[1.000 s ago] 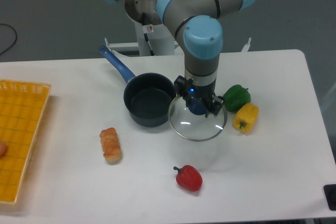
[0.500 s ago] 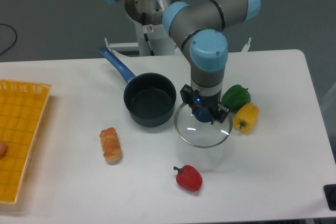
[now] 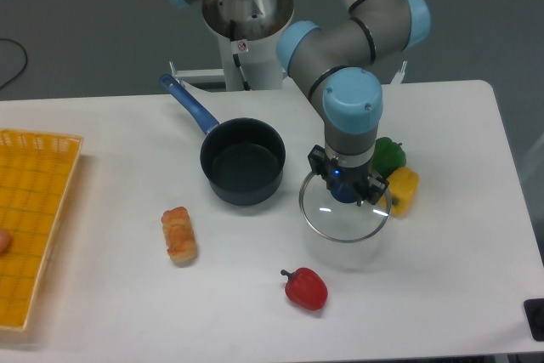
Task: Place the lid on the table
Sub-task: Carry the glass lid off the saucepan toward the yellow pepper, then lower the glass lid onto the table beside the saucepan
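One lid (image 3: 344, 210), knob gripped in pincer (image 3: 343, 191), hanging beneath it

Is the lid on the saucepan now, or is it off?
Off. The gripper holds the lid by its knob, to the right of the saucepan, whose dark inside shows uncovered.

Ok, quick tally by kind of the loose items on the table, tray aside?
Peppers: 3 — red, green, yellow
Saucepan: 1
Lid: 1, held by the gripper
Bread roll: 1
Total: 6
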Controlling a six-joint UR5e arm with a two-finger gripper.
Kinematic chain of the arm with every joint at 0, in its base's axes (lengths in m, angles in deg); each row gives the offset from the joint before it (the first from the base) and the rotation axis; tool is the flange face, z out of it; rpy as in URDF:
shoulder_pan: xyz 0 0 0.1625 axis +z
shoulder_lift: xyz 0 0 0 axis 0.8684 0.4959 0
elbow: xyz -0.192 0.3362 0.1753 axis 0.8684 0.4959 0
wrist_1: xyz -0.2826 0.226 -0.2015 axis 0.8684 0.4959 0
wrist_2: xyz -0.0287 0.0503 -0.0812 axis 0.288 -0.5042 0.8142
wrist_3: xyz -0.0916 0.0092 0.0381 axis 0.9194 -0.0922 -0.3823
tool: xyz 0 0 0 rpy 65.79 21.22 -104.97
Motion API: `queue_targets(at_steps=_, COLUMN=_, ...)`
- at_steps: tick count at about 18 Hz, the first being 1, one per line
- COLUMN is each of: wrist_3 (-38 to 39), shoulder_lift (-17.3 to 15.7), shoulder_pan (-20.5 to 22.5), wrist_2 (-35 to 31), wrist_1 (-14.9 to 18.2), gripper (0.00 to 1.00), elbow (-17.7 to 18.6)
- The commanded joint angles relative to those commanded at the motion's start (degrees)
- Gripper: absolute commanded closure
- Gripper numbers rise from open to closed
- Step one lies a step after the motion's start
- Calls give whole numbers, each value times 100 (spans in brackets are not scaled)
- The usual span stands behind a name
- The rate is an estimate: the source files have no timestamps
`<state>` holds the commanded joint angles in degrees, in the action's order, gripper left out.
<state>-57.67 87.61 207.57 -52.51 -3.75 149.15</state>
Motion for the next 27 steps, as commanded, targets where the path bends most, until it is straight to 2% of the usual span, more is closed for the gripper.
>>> queue_targets(at_steps=12, wrist_3=53, shoulder_lift=325, shoulder_pan=-158, wrist_2=9, wrist_1=0, gripper=43, elbow=35)
queue_targets(at_steps=27, wrist_3=53, shoulder_lift=449, shoulder_pan=-255, wrist_2=-9, wrist_1=-9, gripper=43, elbow=88)
